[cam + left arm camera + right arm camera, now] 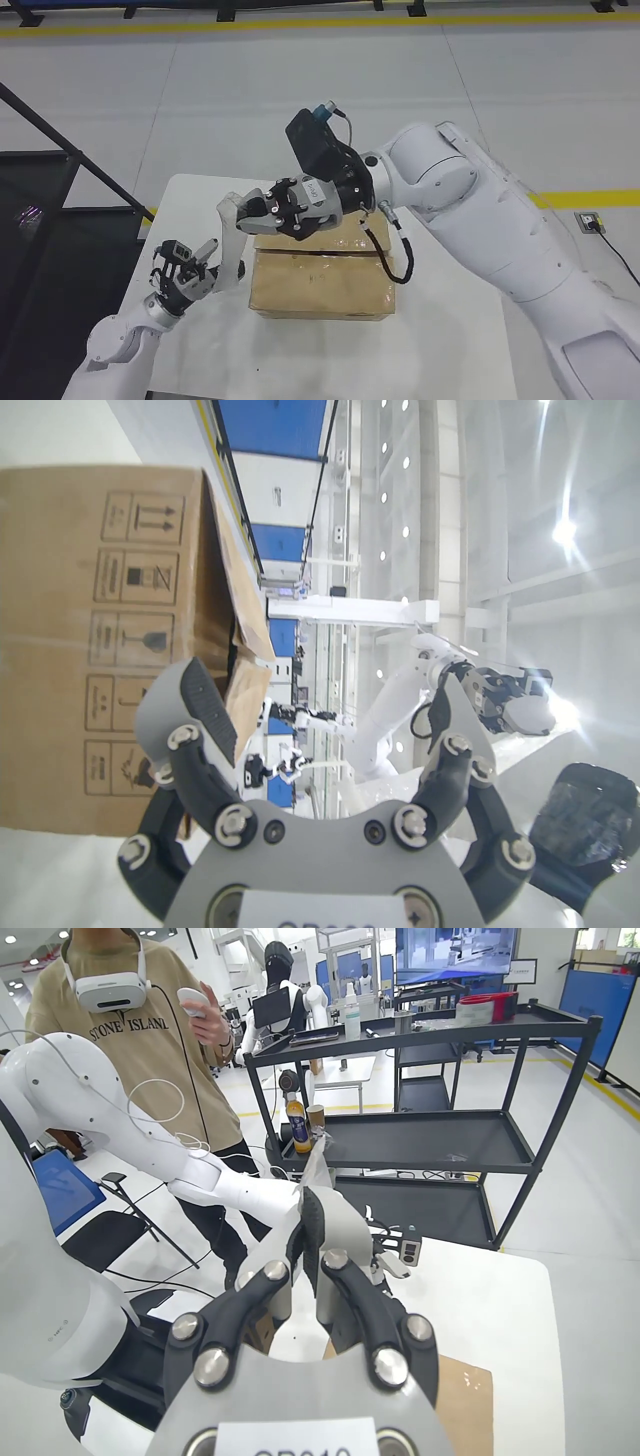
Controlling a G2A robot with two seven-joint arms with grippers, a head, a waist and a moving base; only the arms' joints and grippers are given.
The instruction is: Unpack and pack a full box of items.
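A brown cardboard box (320, 275) sits shut on the white table (450, 340). My right gripper (232, 208) hovers above the box's left end. It is shut on a thin clear sheet of plastic (316, 1163) that sticks out past its pinched fingertips (320, 1223). My left gripper (220, 262) is low beside the box's left side and open, with the hanging plastic between its fingers (210, 710). The left wrist view has the box's printed side (100, 640) close by and the right gripper (500, 700) farther off.
A black metal shelf cart (410, 1138) holding a bottle and a cup stands beyond the table's left edge. A black frame (40, 200) is left of the table in the top view. Bare tabletop lies in front of and right of the box.
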